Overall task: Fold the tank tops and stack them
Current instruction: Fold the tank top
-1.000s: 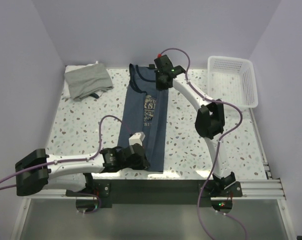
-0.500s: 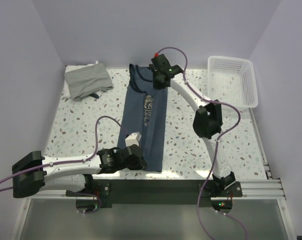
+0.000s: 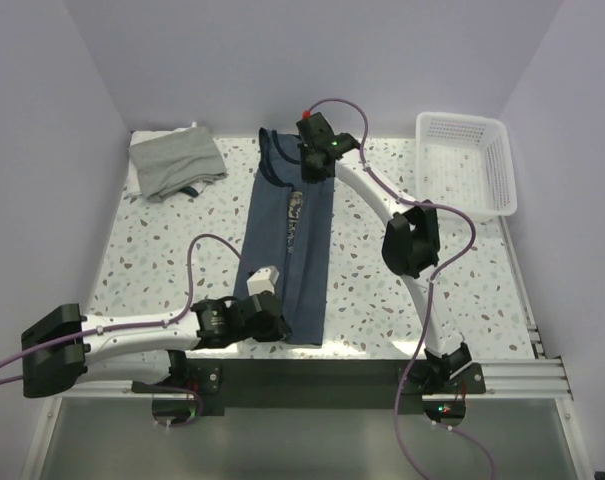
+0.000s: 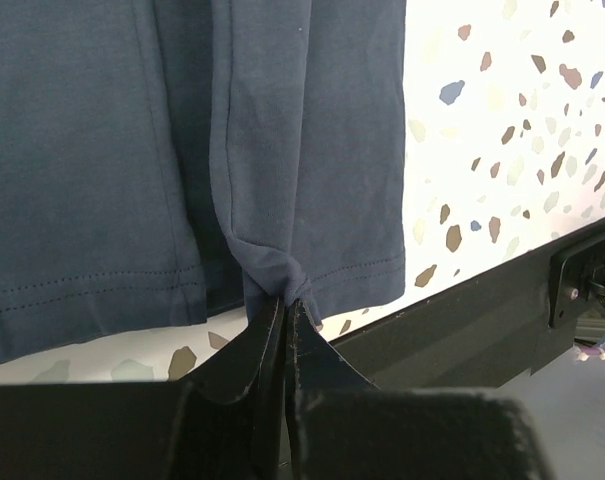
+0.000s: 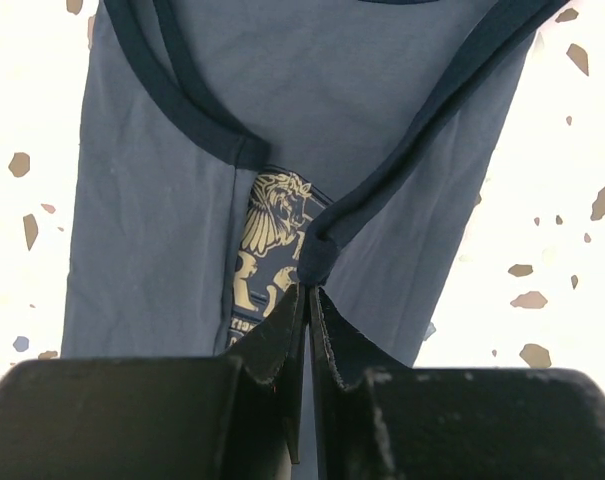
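Note:
The navy tank top (image 3: 287, 240) lies lengthwise down the middle of the table, its right side lifted and folded toward the left. My left gripper (image 3: 272, 322) is shut on its near hem; the left wrist view shows the navy cloth (image 4: 302, 150) bunched at the left gripper (image 4: 284, 300). At the far end, my right gripper (image 3: 312, 165) is shut on the dark armhole trim (image 5: 402, 170), which is pinched at the right gripper (image 5: 310, 287) beside the pale chest print (image 5: 267, 235). The grey tank top (image 3: 177, 163) lies folded at the back left.
A white mesh basket (image 3: 467, 160) stands at the back right corner. The terrazzo table (image 3: 162, 250) shows on both sides of the navy top. The dark front rail (image 4: 462, 310) runs just in front of the near hem.
Both grippers have moved left with the navy top's right edge, so the top now looks narrower and more of its print is covered.

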Controlling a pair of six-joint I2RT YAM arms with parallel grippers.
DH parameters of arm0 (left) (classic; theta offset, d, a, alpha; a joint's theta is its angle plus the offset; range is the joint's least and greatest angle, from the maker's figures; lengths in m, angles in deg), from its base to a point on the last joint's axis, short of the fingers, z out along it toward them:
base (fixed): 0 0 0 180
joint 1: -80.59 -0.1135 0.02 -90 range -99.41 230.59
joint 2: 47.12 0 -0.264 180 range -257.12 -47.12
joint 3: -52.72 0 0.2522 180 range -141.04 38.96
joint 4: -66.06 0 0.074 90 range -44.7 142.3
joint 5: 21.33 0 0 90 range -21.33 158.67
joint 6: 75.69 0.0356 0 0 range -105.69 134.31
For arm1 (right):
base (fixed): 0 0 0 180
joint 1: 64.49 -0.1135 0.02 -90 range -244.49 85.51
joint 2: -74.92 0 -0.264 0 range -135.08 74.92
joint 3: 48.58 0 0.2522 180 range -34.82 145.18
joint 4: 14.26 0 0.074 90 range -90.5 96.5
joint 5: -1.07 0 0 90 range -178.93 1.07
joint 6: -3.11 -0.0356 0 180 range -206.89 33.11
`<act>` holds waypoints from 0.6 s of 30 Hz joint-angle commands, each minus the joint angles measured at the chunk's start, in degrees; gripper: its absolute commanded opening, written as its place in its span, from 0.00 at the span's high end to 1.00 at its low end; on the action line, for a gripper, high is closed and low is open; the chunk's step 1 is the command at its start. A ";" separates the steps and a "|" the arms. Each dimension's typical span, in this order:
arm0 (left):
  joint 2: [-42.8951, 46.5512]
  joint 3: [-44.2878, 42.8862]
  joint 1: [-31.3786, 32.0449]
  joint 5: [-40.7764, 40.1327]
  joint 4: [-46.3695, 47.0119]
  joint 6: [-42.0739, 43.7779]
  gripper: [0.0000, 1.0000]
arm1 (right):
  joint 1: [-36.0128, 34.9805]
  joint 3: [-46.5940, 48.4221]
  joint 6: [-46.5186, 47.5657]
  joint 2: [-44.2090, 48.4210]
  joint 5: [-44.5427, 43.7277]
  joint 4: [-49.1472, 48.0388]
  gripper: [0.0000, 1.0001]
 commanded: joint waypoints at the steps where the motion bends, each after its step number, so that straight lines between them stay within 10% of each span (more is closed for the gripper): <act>1: 1.37 0.98 -0.07 -1.60 -1.00 -1.34 0.98 | -0.16 3.00 0.18 0.19 -0.06 -0.03 0.92; 18: 2.78 1.60 -0.07 -3.18 -2.40 -2.75 0.88 | -0.60 3.00 0.27 -0.25 2.93 -3.10 0.87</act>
